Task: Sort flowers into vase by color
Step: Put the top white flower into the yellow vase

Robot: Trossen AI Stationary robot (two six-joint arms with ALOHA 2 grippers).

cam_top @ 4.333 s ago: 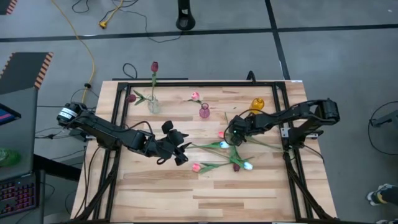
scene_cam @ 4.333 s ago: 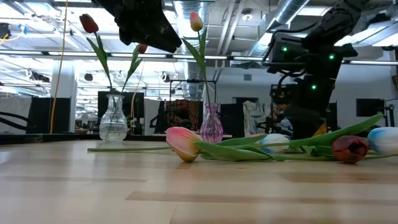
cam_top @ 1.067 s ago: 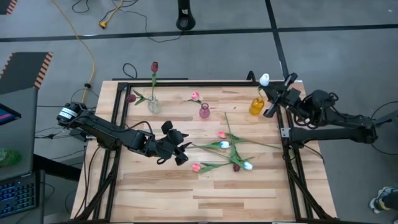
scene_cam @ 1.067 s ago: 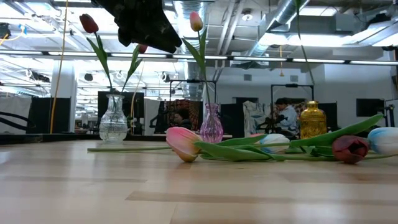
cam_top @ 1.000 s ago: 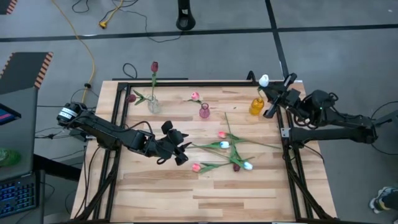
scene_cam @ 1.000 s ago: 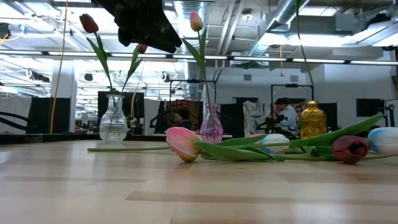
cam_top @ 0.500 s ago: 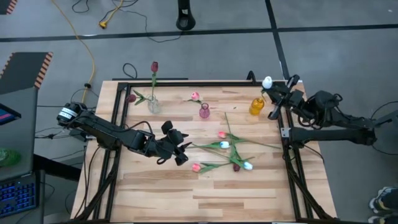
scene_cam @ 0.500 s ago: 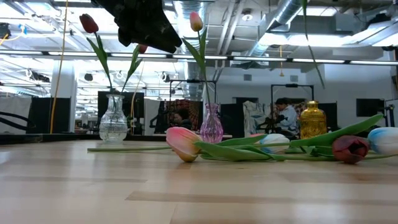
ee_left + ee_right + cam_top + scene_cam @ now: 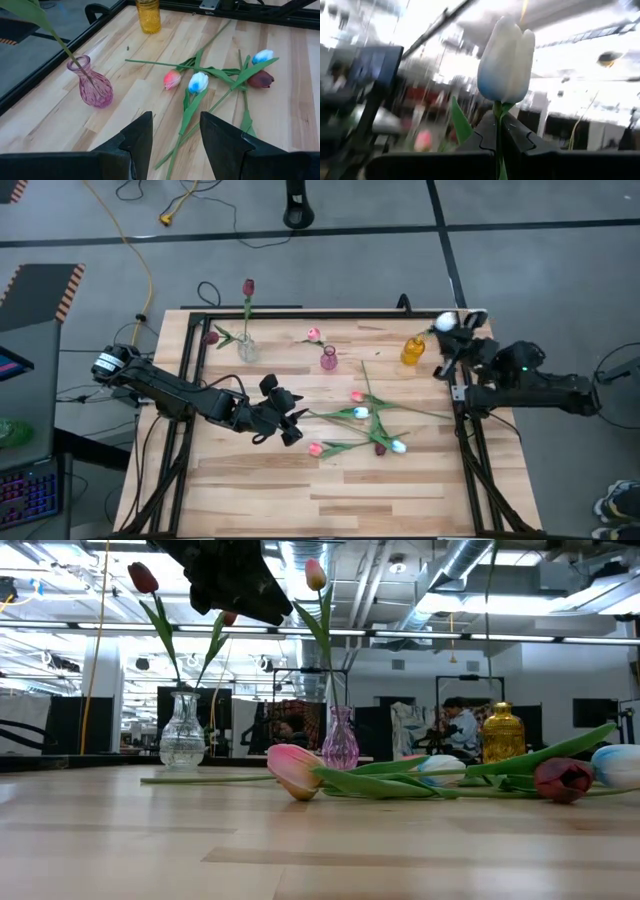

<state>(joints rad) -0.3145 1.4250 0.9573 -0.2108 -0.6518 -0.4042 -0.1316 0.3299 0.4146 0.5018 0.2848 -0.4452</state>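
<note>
A robotics lab or industrial workshop is showing here: a pale wooden butcher-block table (image 9: 260,480) in a black metal frame is standing on a grey concrete floor (image 9: 520,270), a yellow cable (image 9: 140,260) is trailing across it, and exposed silver ceiling ducts (image 9: 455,560) are running overhead while a seated person (image 9: 458,725) is working behind.

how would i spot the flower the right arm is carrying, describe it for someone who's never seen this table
Find the amber vase near the table's far right corner. Just beside it the right tool is shut on a stem, head up. That white tulip is the only flower held in the air.
</note>
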